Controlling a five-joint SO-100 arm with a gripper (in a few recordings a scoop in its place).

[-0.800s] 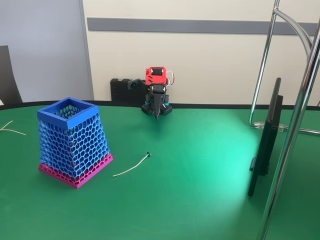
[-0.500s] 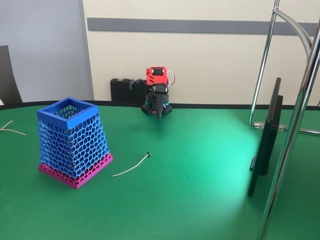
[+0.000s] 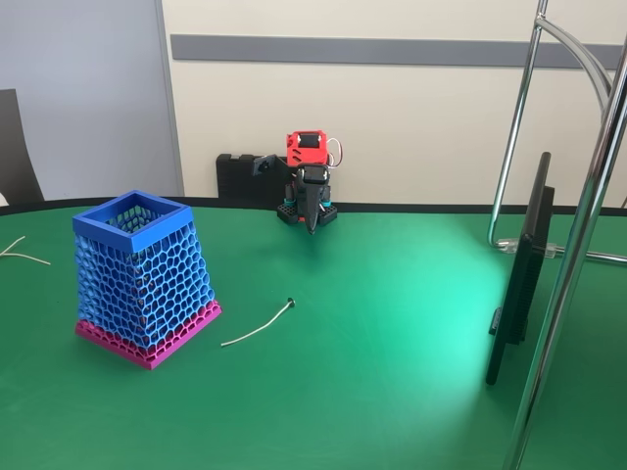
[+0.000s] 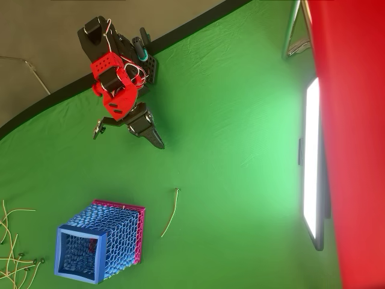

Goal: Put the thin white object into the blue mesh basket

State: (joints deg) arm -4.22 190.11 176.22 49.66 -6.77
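The tool (image 3: 313, 227) is showing as a single dark wedge tapering to a point in the fixed view, and from overhead (image 4: 157, 143) it is reading the same way, so whether its fingers are closed together or slightly parted I cannot tell; nothing is sitting in it. The fixed view is cutting off the far left of the bench (image 3: 392, 392), showing just a forked pale strand (image 3: 20, 251) at the edge, while the overhead view is revealing a whole cluster of pale strands (image 4: 15, 253) lying there beside the basket, their ends running out of the picture. The basket's interior is hard to read through the mesh in both views. The thin white object (image 3: 257, 329) is lying flat on the green bench, just right of the blue mesh basket (image 3: 142, 274) and apart from it in the fixed view — its small dark knob pointing toward the arm. Overhead, the strand (image 4: 170, 218) is lying near the basket (image 4: 99, 250), which is appearing tipped by the camera angle, magenta base toward the strand. The red-and-black arm (image 4: 117, 90) is sitting folded at the bench's far edge, its tool angling down toward the cloth, well apart from the strand.
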